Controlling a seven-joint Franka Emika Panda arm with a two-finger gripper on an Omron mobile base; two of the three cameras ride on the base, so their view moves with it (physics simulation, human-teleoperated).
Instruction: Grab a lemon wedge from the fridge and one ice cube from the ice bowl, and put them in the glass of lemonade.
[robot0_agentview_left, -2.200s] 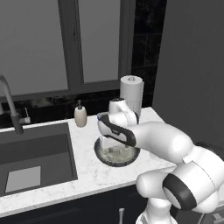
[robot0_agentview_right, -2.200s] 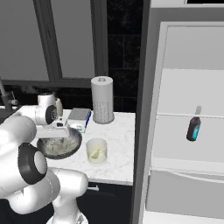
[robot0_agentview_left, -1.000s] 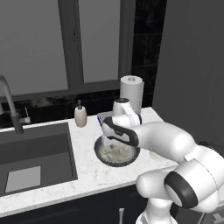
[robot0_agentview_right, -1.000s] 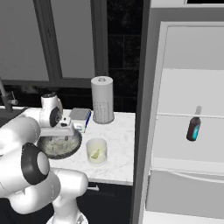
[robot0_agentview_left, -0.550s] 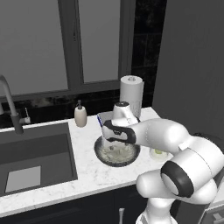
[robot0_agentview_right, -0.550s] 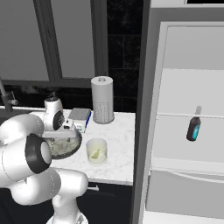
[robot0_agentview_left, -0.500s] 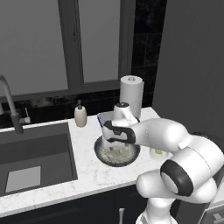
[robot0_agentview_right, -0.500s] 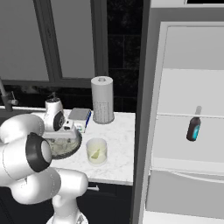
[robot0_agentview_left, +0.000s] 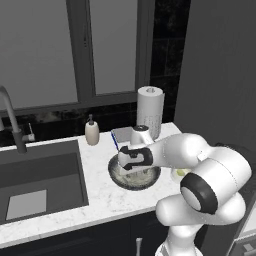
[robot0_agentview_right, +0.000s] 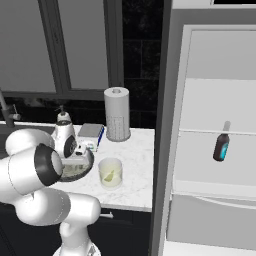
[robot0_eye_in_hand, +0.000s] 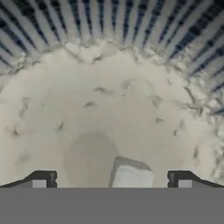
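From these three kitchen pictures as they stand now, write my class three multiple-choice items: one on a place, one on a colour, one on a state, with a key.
1. Where does the short clear glass of pale lemonade stand?
A. in the dark sink
B. on the white marble counter, right of the wide dark-rimmed ice bowl
C. on a fridge shelf

2. What colour is the tall perforated paper-towel roll?
A. white
B. red
C. green

3. How is the arm's tool set?
A. shut on a spoon
B. shut on the glass
C. open over the bowl's pale inside

Key: 1 B, the right base view shows it there; 2 A, both base views show white; 3 C, the hand view shows spread fingertips around a pale cube.
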